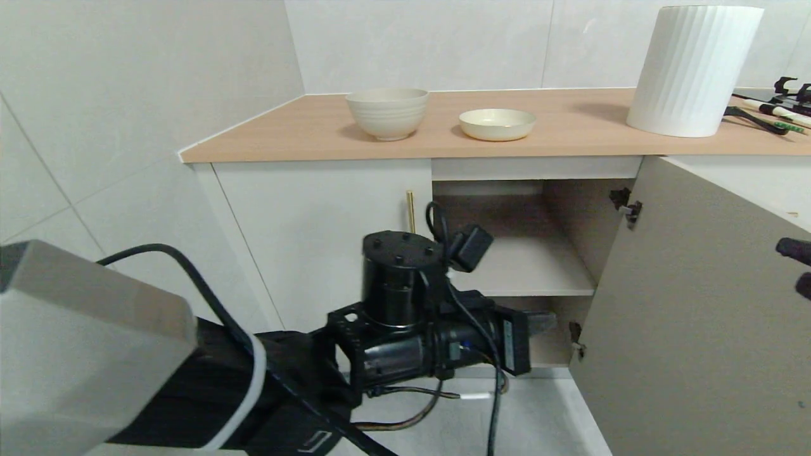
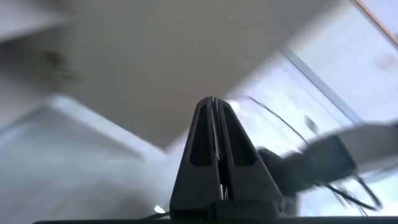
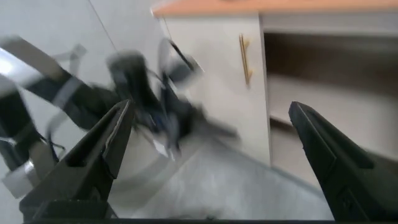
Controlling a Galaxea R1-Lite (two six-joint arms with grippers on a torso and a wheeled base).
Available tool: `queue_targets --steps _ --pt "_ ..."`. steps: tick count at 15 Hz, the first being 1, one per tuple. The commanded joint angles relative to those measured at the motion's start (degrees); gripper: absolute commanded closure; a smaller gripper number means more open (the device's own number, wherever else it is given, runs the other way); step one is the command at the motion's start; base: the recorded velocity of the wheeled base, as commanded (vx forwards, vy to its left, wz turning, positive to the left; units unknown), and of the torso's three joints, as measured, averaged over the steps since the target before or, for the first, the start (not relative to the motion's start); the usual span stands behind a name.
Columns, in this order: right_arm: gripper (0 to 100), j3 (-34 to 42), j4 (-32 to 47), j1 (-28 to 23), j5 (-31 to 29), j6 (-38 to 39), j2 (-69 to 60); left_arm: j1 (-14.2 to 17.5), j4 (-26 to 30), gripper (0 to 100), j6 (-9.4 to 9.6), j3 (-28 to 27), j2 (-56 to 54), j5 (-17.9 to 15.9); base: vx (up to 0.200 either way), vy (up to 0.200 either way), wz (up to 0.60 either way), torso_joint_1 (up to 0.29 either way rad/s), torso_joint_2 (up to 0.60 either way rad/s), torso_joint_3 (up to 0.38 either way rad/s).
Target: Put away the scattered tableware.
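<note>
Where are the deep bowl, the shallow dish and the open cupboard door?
deep bowl (image 1: 387, 117), head view, on its ribbed outer wall.
shallow dish (image 1: 497, 120), head view, on its inside.
cupboard door (image 1: 690, 304), head view, on its inner face.

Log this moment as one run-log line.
left gripper: fingers shut, empty | right gripper: fingers open, empty | beige ribbed bowl, shallow cream dish: on wooden countertop | grey cabinet door: open
</note>
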Motion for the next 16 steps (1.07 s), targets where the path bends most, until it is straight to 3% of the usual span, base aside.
queue_targets --steps 1,2,3,4,5,6,7,8,9,10,15,16 --pt "0 -1.26 -0.30 -0.07 1.55 0.02 6.72 6.28 -0.71 100 0.06 7.52 -8.99 0.23 0.000 0.000 0.00 0.000 0.00 0.000" --pt "0 -3.63 -0.21 -0.16 2.96 0.02 9.36 9.27 -0.62 100 0.15 11.47 -14.52 0.14 0.000 0.000 0.00 0.000 0.00 0.000" --pt "0 -4.78 -0.13 -0.16 3.22 0.02 10.50 10.32 -0.45 100 0.15 12.88 -16.98 0.14 0.000 0.000 0.00 0.000 0.00 0.000" --pt "0 -8.29 -0.04 -1.22 3.40 0.02 14.90 14.10 1.22 100 0.15 17.71 -26.04 0.05 0.000 0.000 0.00 0.000 0.00 0.000" --pt "0 -9.35 -0.04 -1.30 3.40 0.02 16.83 16.56 4.83 100 0.15 19.73 -31.84 0.05 0.000 0.000 0.00 0.000 0.00 0.000" --pt "0 -9.61 -0.13 -1.66 3.31 0.02 18.41 19.38 11.95 100 0.50 20.44 -39.31 0.05 0.000 0.000 0.00 0.000 0.00 0.000" --pt "0 -9.79 -0.04 -2.18 3.31 -0.07 19.20 22.10 21.26 100 1.65 20.00 -45.64 0.14 0.000 0.000 0.00 0.000 0.00 0.000" --pt "0 -9.79 -0.04 -2.18 3.14 -0.07 19.38 23.60 26.98 100 3.40 19.47 -49.06 0.23 0.000 0.000 0.00 0.000 0.00 0.000" --pt "0 -9.70 0.05 -2.36 3.05 -0.07 19.20 25.62 34.71 100 8.24 18.42 -52.05 -0.04 0.000 0.000 0.00 0.000 0.00 0.000" --pt "0 -9.35 0.84 -2.36 3.05 -0.24 18.32 25.79 36.47 100 11.49 17.80 -52.49 0.40 0.000 0.000 0.00 0.000 0.00 0.000" --pt "0 -10.93 4.88 -2.71 2.78 -0.24 16.22 26.14 36.91 100 12.02 16.75 -51.35 0.58 0.000 0.000 0.00 0.000 0.00 0.000" --pt "0 -11.10 4.88 -2.80 2.78 -0.16 16.48 26.14 36.91 0 12.02 16.66 -51.26 0.49 0.000 0.000 0.00 0.000 0.00 0.000"
